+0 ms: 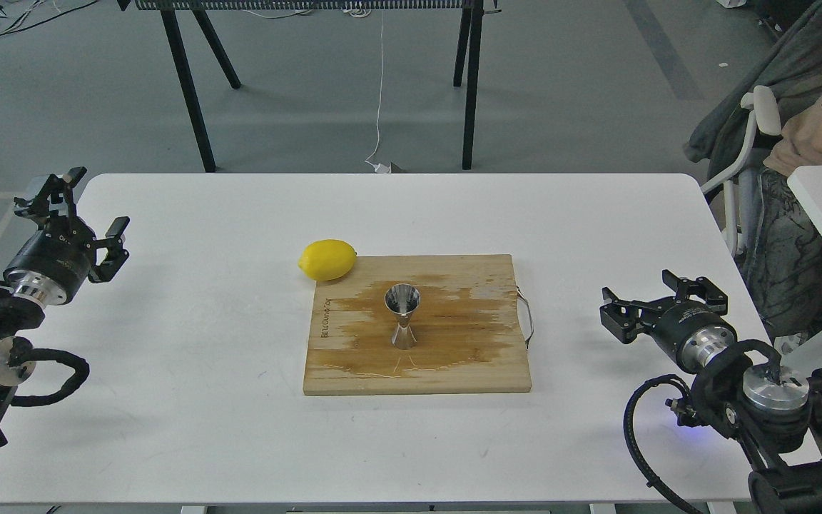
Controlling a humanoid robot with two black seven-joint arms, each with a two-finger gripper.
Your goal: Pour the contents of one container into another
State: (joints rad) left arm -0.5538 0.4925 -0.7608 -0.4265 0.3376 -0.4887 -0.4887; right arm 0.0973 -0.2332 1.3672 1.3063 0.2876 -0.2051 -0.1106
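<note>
The shiny steel hourglass-shaped jigger [402, 316] stands upright in the middle of the wooden cutting board [482, 357], whose surface carries a dark wet stain. My right gripper [641, 298] hovers open over the table to the right of the board, with nothing I can make out between its fingers. I cannot pick out the clear glass cup; it may be hidden behind that gripper or too faint against the white table. My left gripper [84, 213] is open and empty at the table's far left edge, well away from the board.
A yellow lemon [327, 259] lies against the board's back left corner. The board has a wire handle [526, 314] on its right side. A seated person and a chair [760, 135] are beyond the white table's [204, 400] right edge.
</note>
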